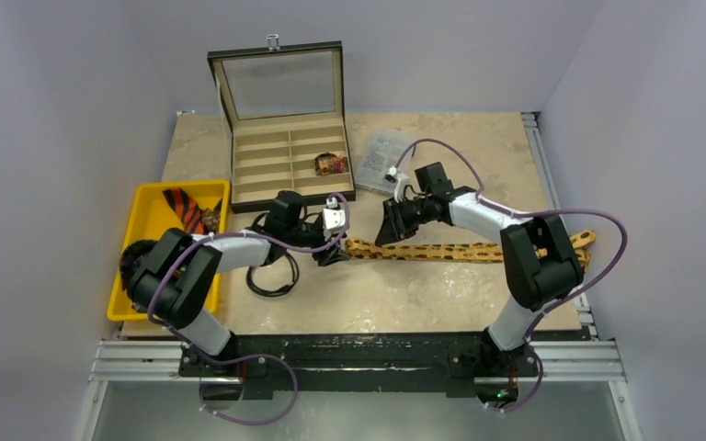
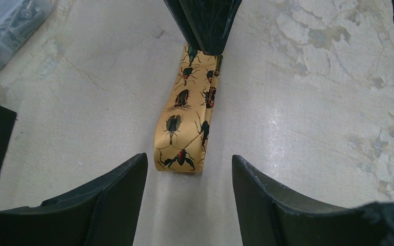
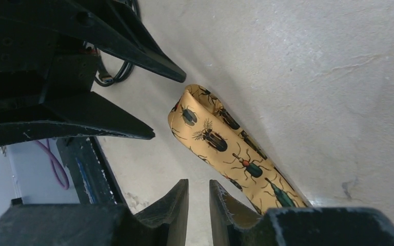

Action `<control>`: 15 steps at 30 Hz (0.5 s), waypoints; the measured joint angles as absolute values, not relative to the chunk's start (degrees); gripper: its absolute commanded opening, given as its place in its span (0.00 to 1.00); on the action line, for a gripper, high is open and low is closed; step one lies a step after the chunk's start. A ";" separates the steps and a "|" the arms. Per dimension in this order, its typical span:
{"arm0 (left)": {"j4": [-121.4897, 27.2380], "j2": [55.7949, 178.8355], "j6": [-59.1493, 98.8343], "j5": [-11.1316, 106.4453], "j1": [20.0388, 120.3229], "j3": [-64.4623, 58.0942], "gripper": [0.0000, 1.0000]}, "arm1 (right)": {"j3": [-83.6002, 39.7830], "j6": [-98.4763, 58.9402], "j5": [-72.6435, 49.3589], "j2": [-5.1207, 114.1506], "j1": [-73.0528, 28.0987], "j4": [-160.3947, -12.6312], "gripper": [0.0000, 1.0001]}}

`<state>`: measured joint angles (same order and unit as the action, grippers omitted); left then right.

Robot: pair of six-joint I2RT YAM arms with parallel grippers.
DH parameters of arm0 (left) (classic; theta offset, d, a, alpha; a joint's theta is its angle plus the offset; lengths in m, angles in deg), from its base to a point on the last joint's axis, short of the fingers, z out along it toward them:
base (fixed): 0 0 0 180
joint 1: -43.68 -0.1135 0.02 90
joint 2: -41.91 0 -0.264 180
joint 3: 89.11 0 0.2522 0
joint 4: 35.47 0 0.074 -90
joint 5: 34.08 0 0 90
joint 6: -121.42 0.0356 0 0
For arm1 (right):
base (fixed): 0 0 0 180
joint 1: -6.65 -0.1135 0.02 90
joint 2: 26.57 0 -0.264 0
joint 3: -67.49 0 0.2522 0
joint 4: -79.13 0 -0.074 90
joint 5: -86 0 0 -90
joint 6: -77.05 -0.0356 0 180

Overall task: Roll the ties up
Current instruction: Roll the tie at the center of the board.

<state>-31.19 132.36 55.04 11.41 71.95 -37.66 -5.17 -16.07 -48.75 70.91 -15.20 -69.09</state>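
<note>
Gold tie (image 1: 460,250): lay stretched flat across the table (image 1: 395,299), running from its right edge to the middle, with the left end folded back on itself in a short loop.
Left gripper (image 2: 189,158): sat low at that folded end, fingers spread wide and holding nothing; the fold lay just ahead of the gap between them.
Right gripper (image 3: 199,183): stood over the tie just behind the fold, its tip a little above the fabric. The fingers were nearly together with a slit between them; they did not pinch the cloth.
Orange tie (image 1: 184,207): lay in the yellow bin (image 1: 124,276) at the left.
Case (image 1: 232,179): stood open at the back, lid up, with one rolled tie (image 1: 331,163) in a right-hand compartment.
Cable (image 1: 267,285): black loop on the table beside the left arm.
</note>
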 measured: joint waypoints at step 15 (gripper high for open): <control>-31.75 136.82 56.52 11.08 73.13 -35.56 0.45 | -5.91 -20.88 -49.54 79.52 -18.47 -74.86 0.17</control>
